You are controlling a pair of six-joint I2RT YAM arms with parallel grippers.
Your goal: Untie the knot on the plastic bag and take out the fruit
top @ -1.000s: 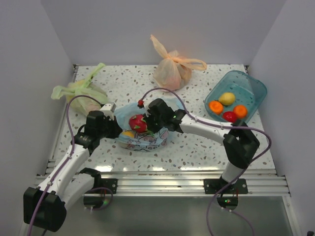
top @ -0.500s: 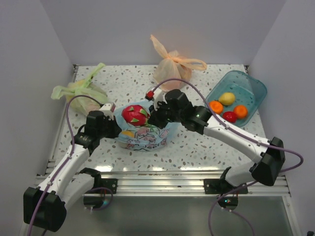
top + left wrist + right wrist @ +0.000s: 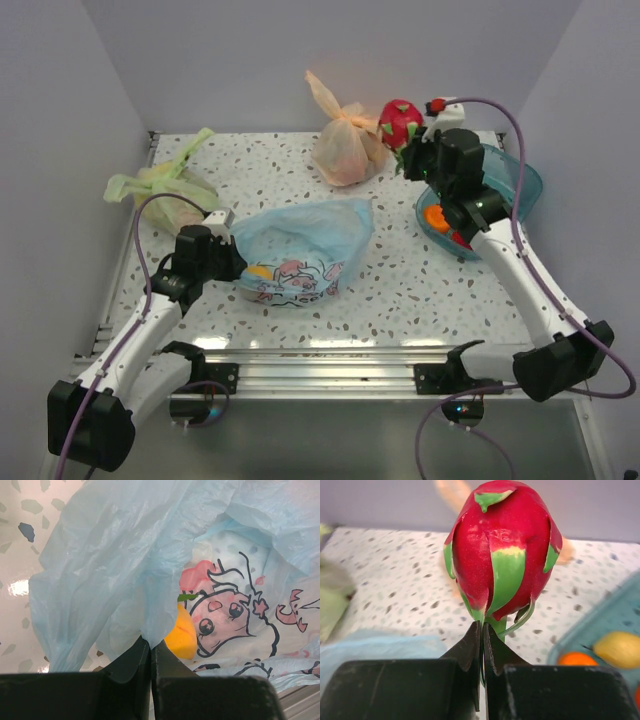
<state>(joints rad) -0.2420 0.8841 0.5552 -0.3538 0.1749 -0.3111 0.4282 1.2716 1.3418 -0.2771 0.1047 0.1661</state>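
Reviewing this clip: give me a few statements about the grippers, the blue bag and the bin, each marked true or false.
1. The right gripper grips a red fruit. True.
2. The left gripper is open. False: it is shut on the blue bag.
3. A yellow fruit lies inside the blue bag. True.
4. The bin is empty. False: it holds other fruit.
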